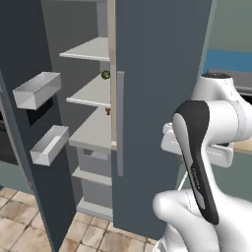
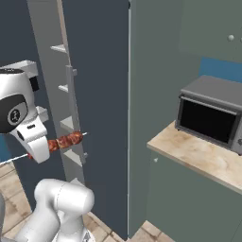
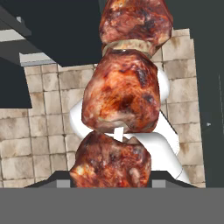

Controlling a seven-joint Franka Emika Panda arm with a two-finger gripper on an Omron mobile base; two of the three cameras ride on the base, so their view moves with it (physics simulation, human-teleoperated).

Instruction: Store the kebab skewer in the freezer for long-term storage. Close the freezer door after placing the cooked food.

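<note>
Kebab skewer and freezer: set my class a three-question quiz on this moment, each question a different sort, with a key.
1. True or false: the freezer door stands open.
2. What does the gripper hold? A) the kebab skewer B) a small green item C) nothing
3. Fill in: the green item sits on a freezer ____.

Key: 1 true; 2 A; 3 shelf.

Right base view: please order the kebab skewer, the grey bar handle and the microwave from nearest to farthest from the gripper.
1. kebab skewer, held in the gripper at left.
2. grey bar handle, just left of the skewer's tip.
3. microwave, far right on the counter.
</note>
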